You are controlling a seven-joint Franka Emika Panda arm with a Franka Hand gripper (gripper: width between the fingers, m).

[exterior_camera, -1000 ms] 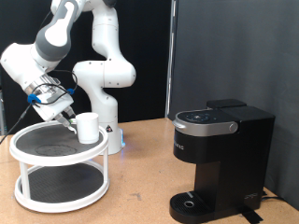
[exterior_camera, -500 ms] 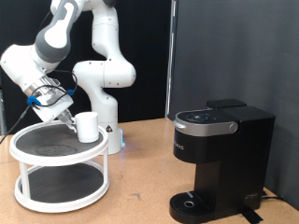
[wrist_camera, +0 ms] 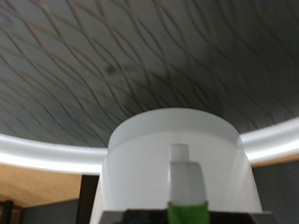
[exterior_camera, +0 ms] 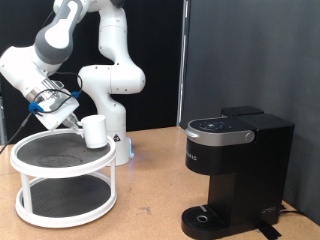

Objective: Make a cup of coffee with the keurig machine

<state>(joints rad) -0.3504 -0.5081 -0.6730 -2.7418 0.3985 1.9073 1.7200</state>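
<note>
The cup (exterior_camera: 95,131), a plain white mug, hangs just above the top shelf of a round white two-tier rack (exterior_camera: 22,160) at the exterior view's left. My gripper (exterior_camera: 83,124) is shut on the cup's handle. In the wrist view the cup (wrist_camera: 159,149) fills the lower middle, with its handle in the gripper and the dark patterned shelf (wrist_camera: 93,65) behind it. The keurig machine (exterior_camera: 240,165) stands at the exterior view's right, black, lid down, with nothing on its low drip base (exterior_camera: 205,216).
The arm's white base (exterior_camera: 113,110) stands right behind the rack. The wooden table (exterior_camera: 150,195) lies open between rack and machine. A black backdrop (exterior_camera: 250,50) closes the rear right.
The gripper with the cup has risen slightly and shifted a little, lifting the cup off the rack's top shelf. The machine has not moved.
</note>
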